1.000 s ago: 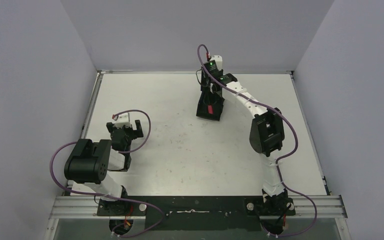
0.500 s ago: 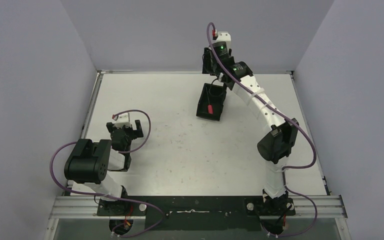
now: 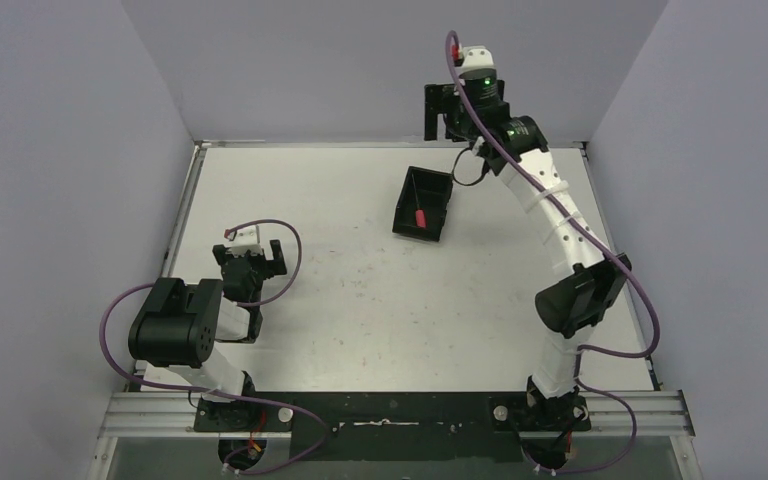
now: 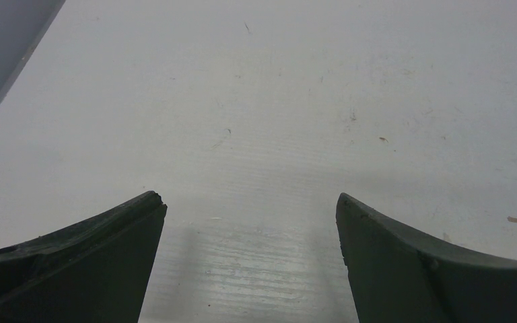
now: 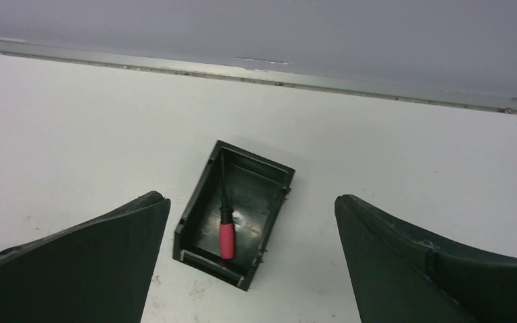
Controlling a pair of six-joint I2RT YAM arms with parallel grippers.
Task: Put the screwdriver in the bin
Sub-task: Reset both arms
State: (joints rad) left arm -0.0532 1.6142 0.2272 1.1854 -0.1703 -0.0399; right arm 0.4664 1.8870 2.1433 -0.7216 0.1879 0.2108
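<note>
- Reading the right wrist view, I find the screwdriver (image 5: 224, 215) lying inside the bin (image 5: 277, 202), slanting across its floor. Its red handle is toward the near end and its thin black shaft points to the far corner.
- I judge it light and stiff, with a smooth plastic handle and a round shaft that would roll if nudged. It doesn't look fragile.
- If I had to take it again, I would close on the red handle, the thickest part. The walls around it leave little room for a finger, so I would come in across the handle from above.
- The right gripper (image 5: 248, 198) hangs high over the bin, jaws spread wide and holding nothing. The tool is well below it, framed between the fingers.
- From the top camera, the right gripper (image 3: 442, 112) sits up by the back wall, beyond the bin (image 3: 435, 195) and apart from it.
- The left gripper (image 4: 250, 198) is also spread wide and empty, low over the bare table (image 3: 360, 290), well away from the bin.
- By my judgement the placement looks done.
</note>
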